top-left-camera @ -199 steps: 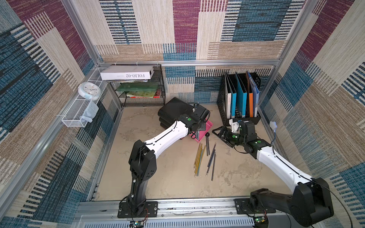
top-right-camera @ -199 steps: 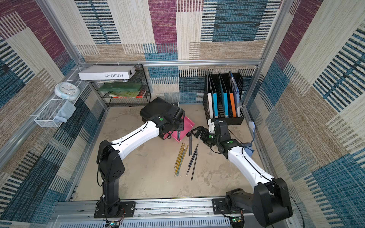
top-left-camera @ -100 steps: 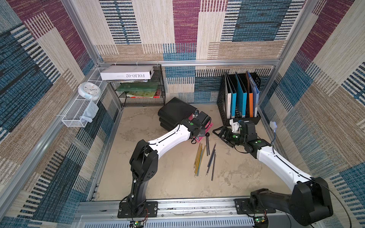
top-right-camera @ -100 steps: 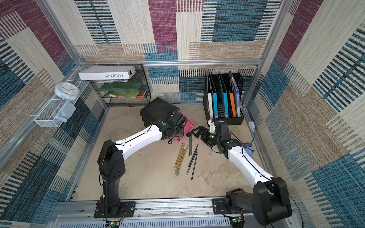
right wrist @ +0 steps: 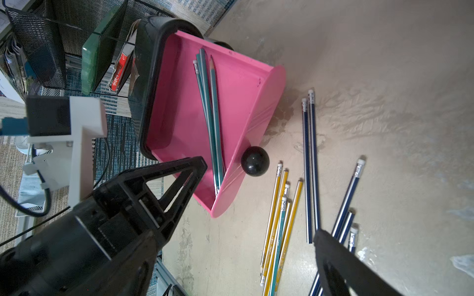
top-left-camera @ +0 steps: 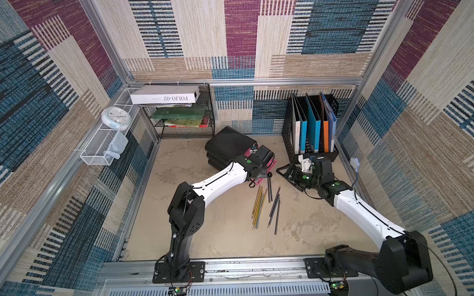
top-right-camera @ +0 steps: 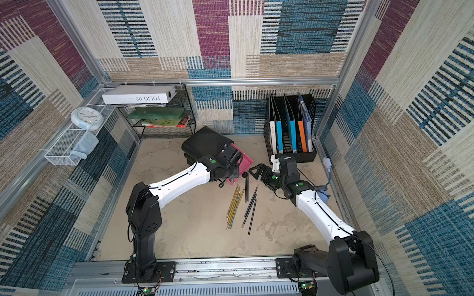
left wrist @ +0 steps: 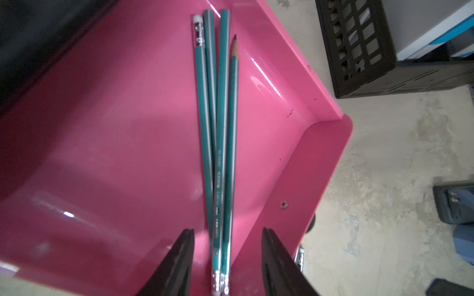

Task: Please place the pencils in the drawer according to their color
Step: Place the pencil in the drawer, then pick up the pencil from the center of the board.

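1. Your left gripper (left wrist: pixel 227 230) hovers over the pink drawer (left wrist: pixel 102 128), jaws partly apart and gripping nothing. Four teal pencils (left wrist: pixel 220 128) lie loose between them, apparently sorted here by colour.
2. Those pencils run lengthwise from the drawer's front wall toward the black cabinet (top-left-camera: pixel 228 143), with one sharpened tip pointing rearward.
3. Your right gripper (right wrist: pixel 260 197) hangs wide and empty above the table (top-left-camera: pixel 218 230). There the yellow pencils (right wrist: pixel 291 217), navy pencils (right wrist: pixel 309 166) and a stray teal pencil (right wrist: pixel 278 238) lie roughly parallel, unsorted.

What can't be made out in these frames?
- Top views: the pink drawer is mostly covered by the left arm, its contents unseen.
- Right wrist view: some navy pencils run behind the right gripper; yellow pencils are cut by the frame edge.
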`<state>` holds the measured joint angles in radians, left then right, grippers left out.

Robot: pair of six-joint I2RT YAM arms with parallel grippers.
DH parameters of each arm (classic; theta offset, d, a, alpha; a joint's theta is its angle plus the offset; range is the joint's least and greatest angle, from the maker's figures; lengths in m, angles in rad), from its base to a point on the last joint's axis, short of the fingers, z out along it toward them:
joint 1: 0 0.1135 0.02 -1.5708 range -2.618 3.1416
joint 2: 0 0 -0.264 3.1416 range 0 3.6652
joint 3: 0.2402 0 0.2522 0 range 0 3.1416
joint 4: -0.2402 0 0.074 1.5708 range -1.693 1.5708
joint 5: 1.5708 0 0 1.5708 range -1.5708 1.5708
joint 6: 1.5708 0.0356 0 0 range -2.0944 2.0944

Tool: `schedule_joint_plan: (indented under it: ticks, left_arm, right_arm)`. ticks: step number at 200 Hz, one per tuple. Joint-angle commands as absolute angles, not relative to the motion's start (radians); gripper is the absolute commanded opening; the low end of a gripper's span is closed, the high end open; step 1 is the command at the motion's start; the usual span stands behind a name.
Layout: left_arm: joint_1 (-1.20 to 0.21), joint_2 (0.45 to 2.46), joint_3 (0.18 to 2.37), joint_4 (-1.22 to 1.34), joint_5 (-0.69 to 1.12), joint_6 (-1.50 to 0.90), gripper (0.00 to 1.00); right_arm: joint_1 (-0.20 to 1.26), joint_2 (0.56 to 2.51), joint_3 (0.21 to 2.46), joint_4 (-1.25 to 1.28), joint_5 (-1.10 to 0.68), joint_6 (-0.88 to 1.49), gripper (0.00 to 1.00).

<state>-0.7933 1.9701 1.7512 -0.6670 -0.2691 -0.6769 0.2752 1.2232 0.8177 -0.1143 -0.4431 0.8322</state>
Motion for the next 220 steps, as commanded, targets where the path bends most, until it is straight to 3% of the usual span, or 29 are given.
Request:
schedule_joint_plan:
  ticks: [1,79,156,220]
  left_arm:
    - [-0.796,1.950,1.770,-0.648,-0.263,-0.685,0.50]
    - [-0.824,1.771,1.737,-0.664,-0.225,-0.612,0.53]
    - [-0.925,1.483,1.359,-0.691,-0.195,-0.566,0.53]
    - [-1.074,1.570,1.241,-0.673,-0.125,-0.618,0.48]
  right_arm:
    - [0.276,1.216,0.823,-0.102,-0.449,0.822,0.99]
    - [0.276,1.177,0.819,-0.120,-0.457,0.828,0.99]
    - [0.275,1.129,0.764,-0.141,-0.488,0.845,0.99]
    - [0.275,1.099,0.710,-0.164,-0.514,0.850,0.99]
